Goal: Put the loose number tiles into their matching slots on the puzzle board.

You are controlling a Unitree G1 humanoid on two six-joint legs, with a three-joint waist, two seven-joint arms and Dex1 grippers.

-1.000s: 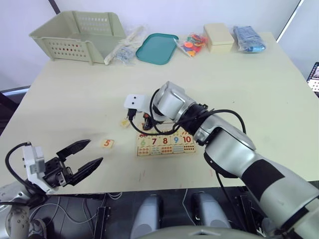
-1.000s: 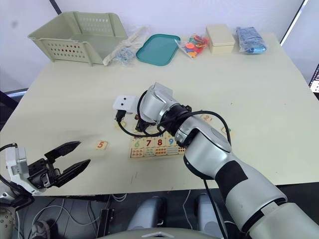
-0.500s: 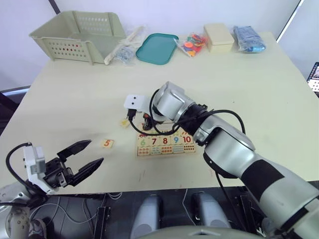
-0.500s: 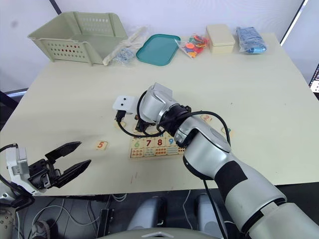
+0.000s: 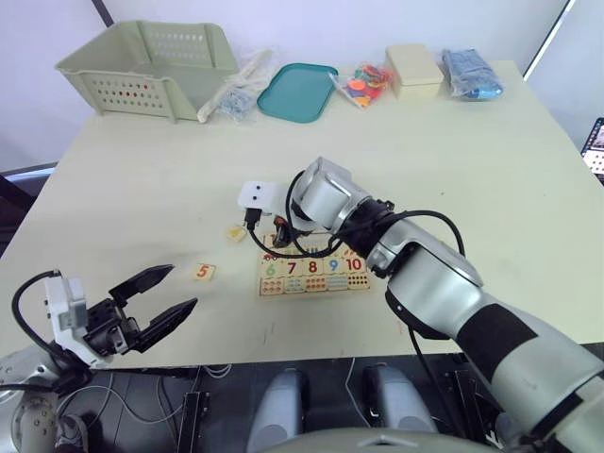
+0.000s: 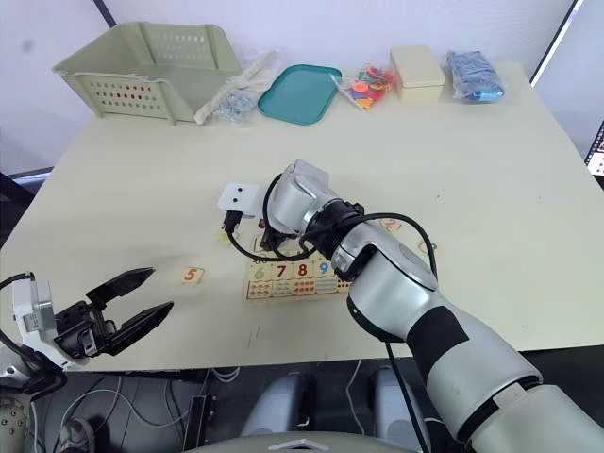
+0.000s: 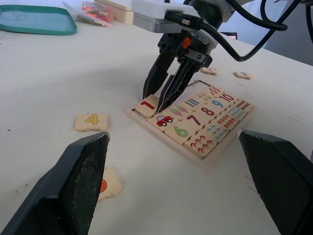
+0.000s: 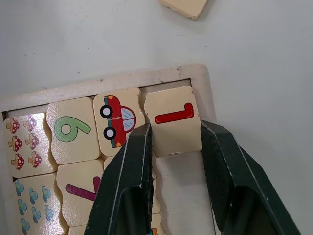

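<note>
the right hand (image 8: 172,142) is clamped on the number 1 tile (image 8: 172,127), holding it tilted at the corner slot of the puzzle board (image 7: 195,125), mid-frame in the left wrist view. one edge of the tile rides on the rim rather than lying flat, beside the car picture (image 8: 113,120). if it is let go while cocked like this, it could stay propped on the rim or jam against its neighbour; pressing down hard could shove the board across the tabletop (image 5: 142,179). the left hand (image 5: 156,300) hangs open at lower left, near the 5 tile (image 5: 201,272). the 4 tile (image 7: 91,121) lies loose just off the board's corner.
</note>
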